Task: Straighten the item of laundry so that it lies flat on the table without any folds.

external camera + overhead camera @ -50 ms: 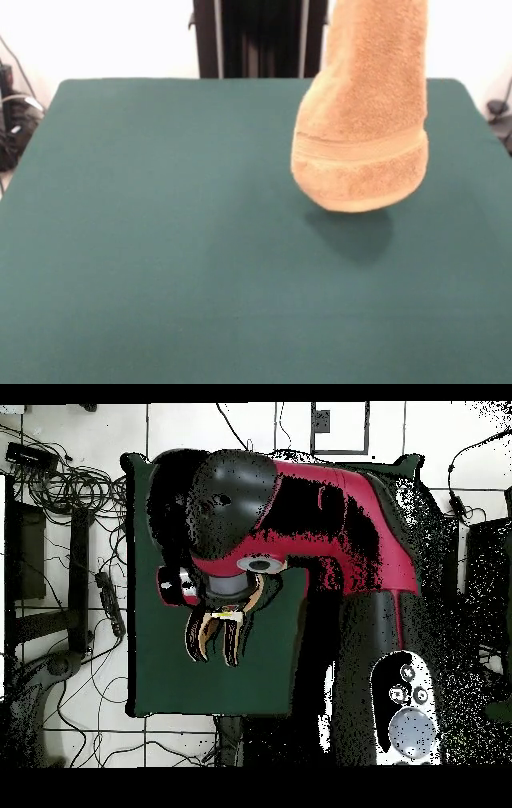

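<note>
The item of laundry [362, 120], a golden-orange terry towel, hangs in the air as a loose tube and runs out of the front view's top edge. Its bordered lower end floats just above the green table [160, 240] at the right rear, with a shadow beneath it. In the overhead view the red and black arm [330, 524] covers most of the table [160, 664]. Only orange slivers of the towel [204, 640] peek out under the wrist. My gripper [222, 619] sits under the wrist, shut on the towel's top, and is mostly hidden.
Cables and black boxes [60, 484] lie on the tiled floor beside the table. More cables [16, 120] lie beyond the table's sides in the front view. The black pedestal column [256, 40] stands behind the table.
</note>
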### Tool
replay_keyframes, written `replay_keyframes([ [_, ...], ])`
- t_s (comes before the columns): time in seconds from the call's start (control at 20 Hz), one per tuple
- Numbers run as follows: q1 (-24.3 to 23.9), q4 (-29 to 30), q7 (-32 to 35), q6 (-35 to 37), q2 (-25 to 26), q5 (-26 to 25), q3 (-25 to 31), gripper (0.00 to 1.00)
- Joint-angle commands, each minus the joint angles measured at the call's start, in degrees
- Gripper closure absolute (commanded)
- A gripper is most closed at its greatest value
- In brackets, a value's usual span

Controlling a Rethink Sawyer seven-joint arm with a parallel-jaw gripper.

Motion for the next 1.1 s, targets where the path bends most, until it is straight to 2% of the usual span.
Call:
replay_keyframes([
  [0.05, 0.15, 8.26, -7.55, -1.78, 2.27, 0.79, 7.11, 1.0],
  [0.4, 0.69, 2.18, -7.92, 3.51, 6.47, -1.49, 9.68, 1.0],
  [0.55, 0.55, -0.4, -10.32, 3.87, 8.81, -2.13, 11.97, 1.0],
  [0.85, -0.28, -1.66, -12.29, 3.65, 10.41, -2.68, 14.65, 1.0],
  [1.1, -0.35, -3.75, -11.16, 5.11, 12.93, -3.59, 16.6, 1.0],
])
